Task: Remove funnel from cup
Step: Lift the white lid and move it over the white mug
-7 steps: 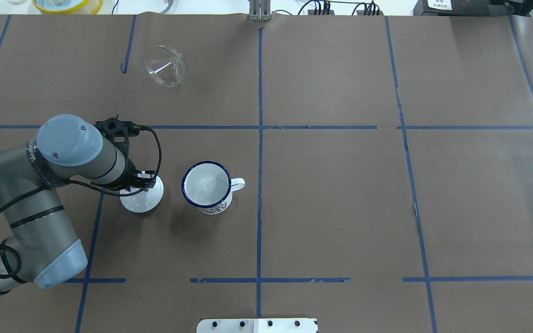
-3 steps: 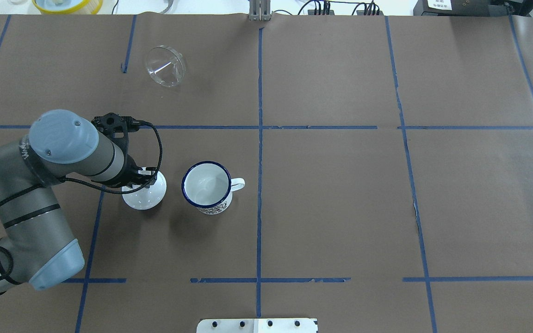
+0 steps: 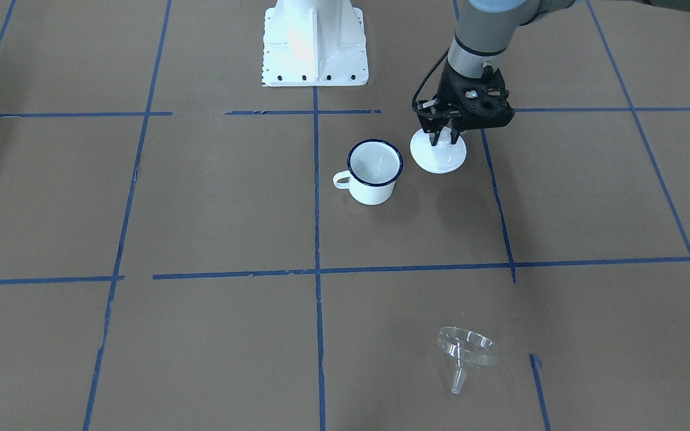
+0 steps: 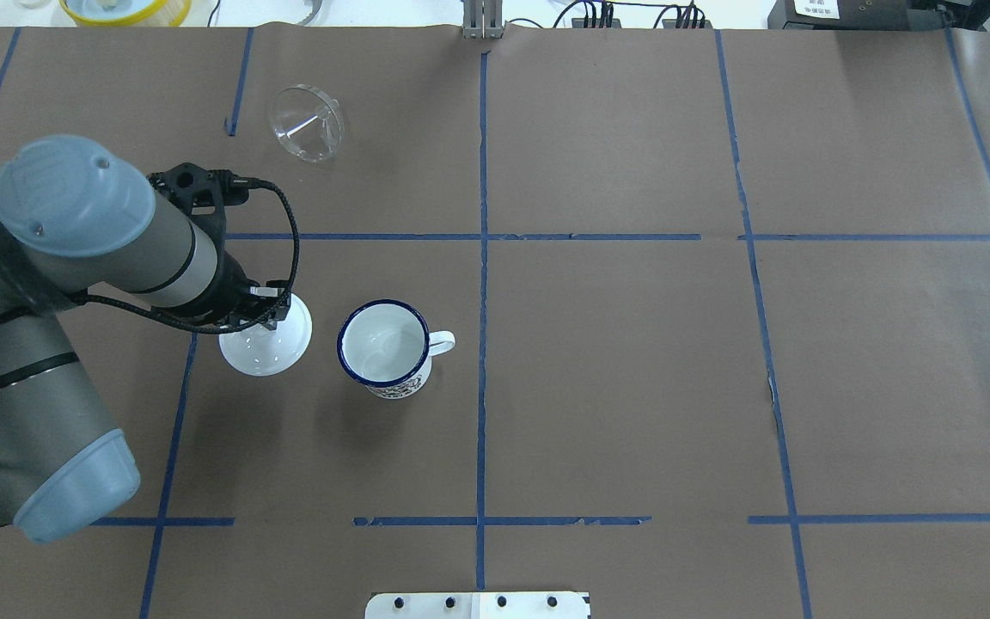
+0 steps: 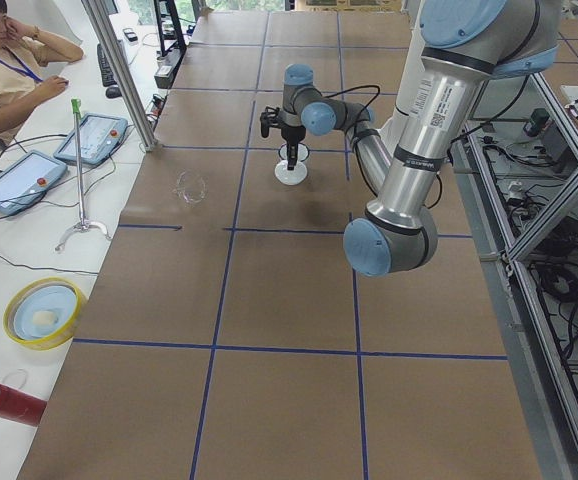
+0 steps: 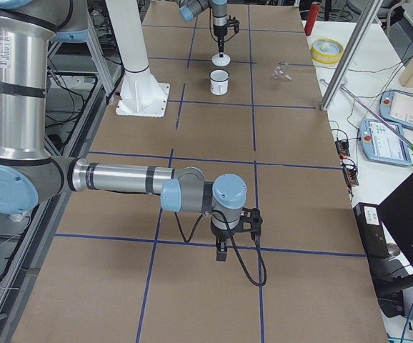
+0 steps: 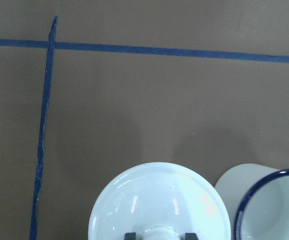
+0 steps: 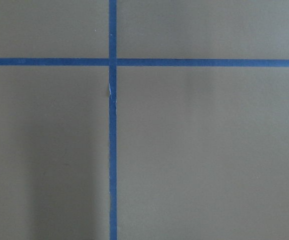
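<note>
Two fingers of the left gripper (image 3: 445, 138) pinch the white domed lid (image 3: 439, 158) by its top, just beside the white enamel cup with a dark blue rim (image 3: 374, 173). The small clear cone-shaped funnel (image 3: 468, 349) lies on its side well apart, already out of the cup. It is probably light, stiff and slick, so its wide rim is the best hold. I cannot tell how the jaws of the right gripper (image 6: 221, 251) stand.

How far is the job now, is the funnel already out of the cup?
Done: the funnel lies on its side on the table, far from the cup, which looks empty. In hand: the left gripper has its jaws closed on the knob of the white lid beside the cup. Left: nothing for the funnel, it seems; the right gripper hangs over the table elsewhere.
</note>
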`<state>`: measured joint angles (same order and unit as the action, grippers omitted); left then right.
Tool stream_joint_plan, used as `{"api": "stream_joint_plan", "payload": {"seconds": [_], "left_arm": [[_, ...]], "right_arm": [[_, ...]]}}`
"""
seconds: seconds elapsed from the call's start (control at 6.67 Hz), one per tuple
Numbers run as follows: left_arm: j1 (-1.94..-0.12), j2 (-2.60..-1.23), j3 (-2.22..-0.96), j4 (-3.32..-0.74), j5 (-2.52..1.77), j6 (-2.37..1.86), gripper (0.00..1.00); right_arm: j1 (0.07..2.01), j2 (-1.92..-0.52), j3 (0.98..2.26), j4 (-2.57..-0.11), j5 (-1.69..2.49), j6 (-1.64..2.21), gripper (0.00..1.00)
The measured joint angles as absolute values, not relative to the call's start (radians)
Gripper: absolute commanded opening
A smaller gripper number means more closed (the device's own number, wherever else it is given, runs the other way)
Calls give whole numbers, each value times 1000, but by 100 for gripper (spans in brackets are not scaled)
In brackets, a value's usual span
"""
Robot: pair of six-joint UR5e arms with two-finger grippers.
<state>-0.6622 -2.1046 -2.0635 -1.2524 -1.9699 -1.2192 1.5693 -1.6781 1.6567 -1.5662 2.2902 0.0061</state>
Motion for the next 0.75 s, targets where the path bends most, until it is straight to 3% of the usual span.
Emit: {"api": "stream_joint_plan", "payload": {"seconds": [0.3, 0.75], "left_arm": [[-646, -2246, -1957, -1197, -1985, -1321, 0], [-598, -2289, -1849, -1271, -1984, -1361, 0]], "right_arm": [[1569, -1678, 1657, -1566, 2290, 6, 100], [1569, -1678, 1657, -1566, 2290, 6, 100]]}}
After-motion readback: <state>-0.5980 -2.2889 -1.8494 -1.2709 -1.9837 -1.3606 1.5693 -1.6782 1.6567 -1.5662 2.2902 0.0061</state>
